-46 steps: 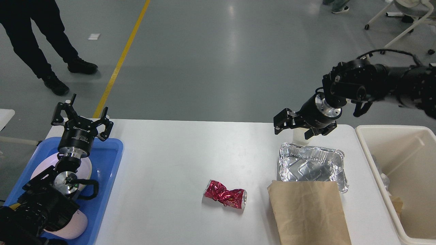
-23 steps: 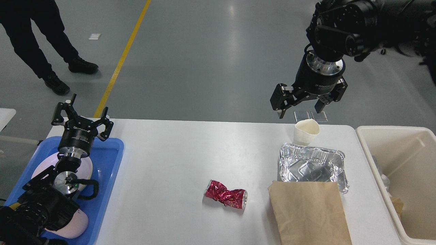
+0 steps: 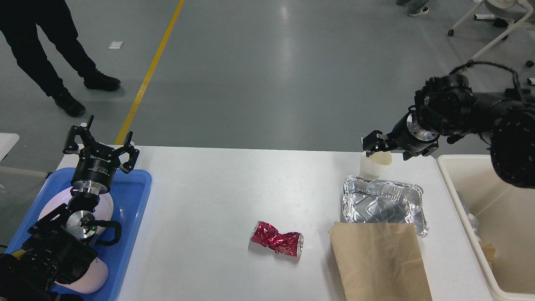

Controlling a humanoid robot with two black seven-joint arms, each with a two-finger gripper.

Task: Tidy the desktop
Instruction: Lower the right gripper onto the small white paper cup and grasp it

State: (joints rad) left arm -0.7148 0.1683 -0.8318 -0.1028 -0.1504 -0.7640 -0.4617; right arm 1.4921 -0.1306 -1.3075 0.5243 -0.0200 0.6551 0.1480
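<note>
The left gripper (image 3: 101,144), fingers spread and empty, hangs over one blue tray (image 3: 136,196) holding white dishes at the white desktop (image 3: 209,200) left edge. Mid-desktop lies one crushed red can (image 3: 277,241). Rightward: one paper cup (image 3: 375,164), one empty foil pan (image 3: 382,203), one brown bag (image 3: 378,263). The right gripper (image 3: 382,144) sits at the cup rim; it is open and empty. One beige bin (image 3: 449,179) flanks the right edge, contents indistinct.

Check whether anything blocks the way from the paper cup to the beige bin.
Nothing visible blocks it. The paper cup stands near the desktop's far edge, with bare surface toward the beige bin. The foil tray sits nearer, off that line.
</note>
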